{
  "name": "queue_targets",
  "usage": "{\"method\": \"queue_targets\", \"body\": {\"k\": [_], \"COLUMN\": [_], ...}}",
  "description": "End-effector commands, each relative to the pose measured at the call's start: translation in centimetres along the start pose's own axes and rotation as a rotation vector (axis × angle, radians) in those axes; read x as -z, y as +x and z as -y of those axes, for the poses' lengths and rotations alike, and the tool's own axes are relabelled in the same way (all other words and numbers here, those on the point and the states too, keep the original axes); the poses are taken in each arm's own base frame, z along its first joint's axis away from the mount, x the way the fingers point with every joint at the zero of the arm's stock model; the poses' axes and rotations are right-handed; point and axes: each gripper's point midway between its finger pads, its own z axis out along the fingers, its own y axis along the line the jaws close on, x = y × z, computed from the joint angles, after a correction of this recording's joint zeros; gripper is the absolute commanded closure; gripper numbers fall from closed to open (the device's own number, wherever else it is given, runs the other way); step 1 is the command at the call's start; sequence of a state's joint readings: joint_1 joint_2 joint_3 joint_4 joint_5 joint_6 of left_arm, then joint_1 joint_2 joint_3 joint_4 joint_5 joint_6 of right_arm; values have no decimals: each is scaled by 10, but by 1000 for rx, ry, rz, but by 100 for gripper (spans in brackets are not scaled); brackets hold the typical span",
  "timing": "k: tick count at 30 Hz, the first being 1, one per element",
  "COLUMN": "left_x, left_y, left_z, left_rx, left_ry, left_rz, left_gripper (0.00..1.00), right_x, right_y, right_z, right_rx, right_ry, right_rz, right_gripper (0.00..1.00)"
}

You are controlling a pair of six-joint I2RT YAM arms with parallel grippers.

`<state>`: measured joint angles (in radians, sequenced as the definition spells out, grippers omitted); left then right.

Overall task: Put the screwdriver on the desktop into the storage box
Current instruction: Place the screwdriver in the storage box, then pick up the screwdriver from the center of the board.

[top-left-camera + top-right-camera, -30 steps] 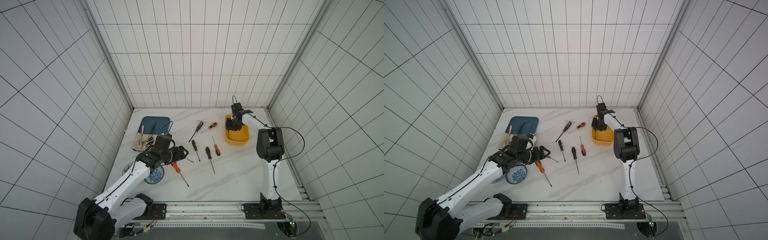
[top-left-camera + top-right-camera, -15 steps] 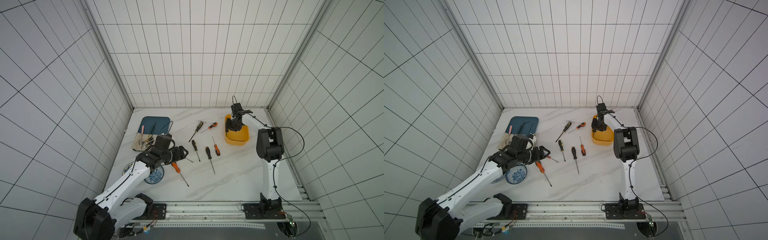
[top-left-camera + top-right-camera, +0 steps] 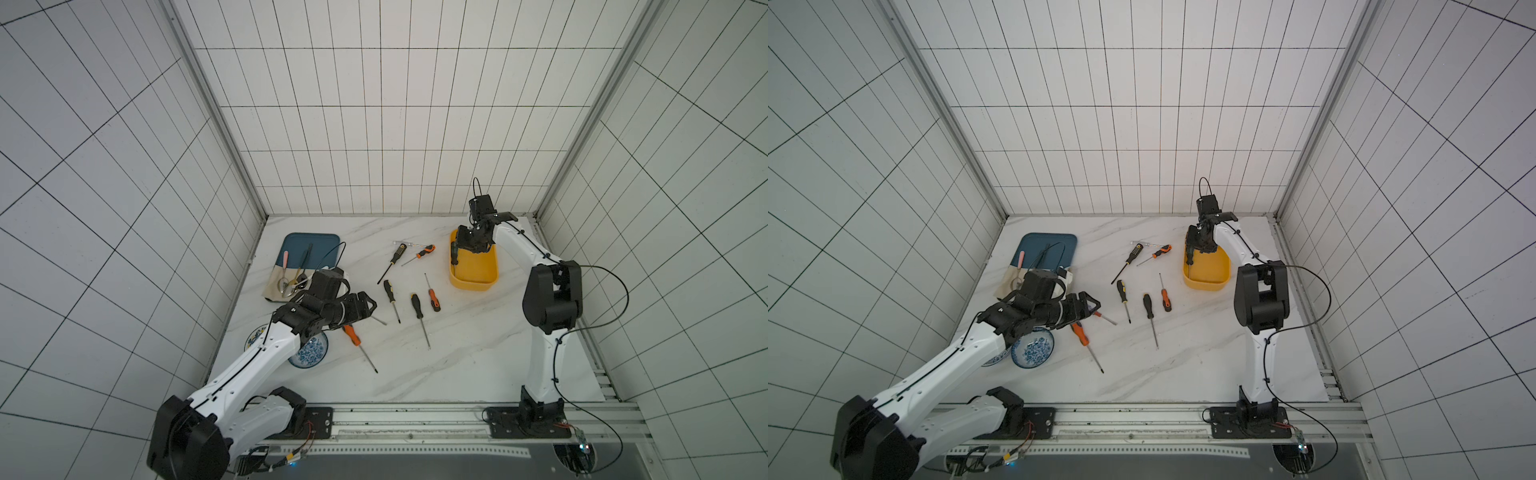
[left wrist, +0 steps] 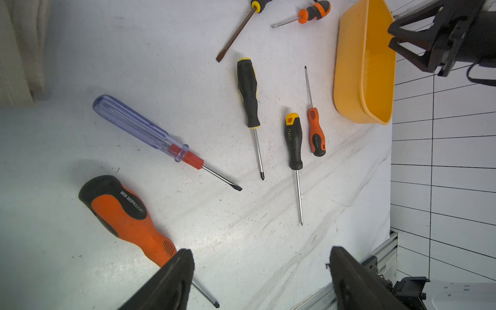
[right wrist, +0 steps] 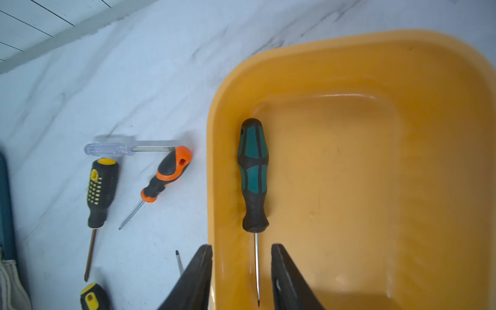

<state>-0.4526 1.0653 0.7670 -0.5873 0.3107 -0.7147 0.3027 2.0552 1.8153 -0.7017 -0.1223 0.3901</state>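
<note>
Already the green screwdriver (image 5: pixel 253 171) lies in the box (image 3: pixel 473 286), right of centre in a top view, the right claw (image 5: pixel 241 245) narrowly parted astride its shaft, seemingly clear, while the left claw (image 4: pixel 261 249) gapes wide near an orange screwdriver (image 4: pixel 126 214) on the table (image 4: pixel 80 67), likely next.

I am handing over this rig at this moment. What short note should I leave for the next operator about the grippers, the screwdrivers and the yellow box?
Grippers: the right gripper is open above the storage box and holds nothing. The left gripper is open wide and empty, over the desktop beside the large orange screwdriver.
Done: the green-black screwdriver lies inside the box, its shaft between the right jaws and apparently clear of them.
Left: eight screwdrivers lie on the desktop, from the large orange one to the small clear screwdriver near the box.
</note>
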Motion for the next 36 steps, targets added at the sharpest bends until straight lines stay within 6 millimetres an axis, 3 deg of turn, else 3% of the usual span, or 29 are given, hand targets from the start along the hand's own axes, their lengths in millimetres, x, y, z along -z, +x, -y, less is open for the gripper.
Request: {"method": "queue_targets", "body": {"k": [1,7,16,26,36], "left_x": [-2,-8,-26,-51,-48], "left_y": [-5,-7,-10,-10,-4], "left_z": [2,8,29,46,40], "left_rx": [-12,-11,-49,-81,-79], "left_ry": [6,24,55,67,56], "left_rz": [17,3,-7,-35,-39], "left_gripper": [17,17,17,17,17], "right_x": [25,49,60,29,-2], "right_y": [16,50,116,177,196], "right_z": [-3,-18,-37,-46,-53], "right_rx": [37,89,162,237,278], "right_ry": [16,-10,-58,-35,-1], "right_rz": [-2,-9,-62,-185,-254], "right_gripper": [60,60,59,58,55]}}
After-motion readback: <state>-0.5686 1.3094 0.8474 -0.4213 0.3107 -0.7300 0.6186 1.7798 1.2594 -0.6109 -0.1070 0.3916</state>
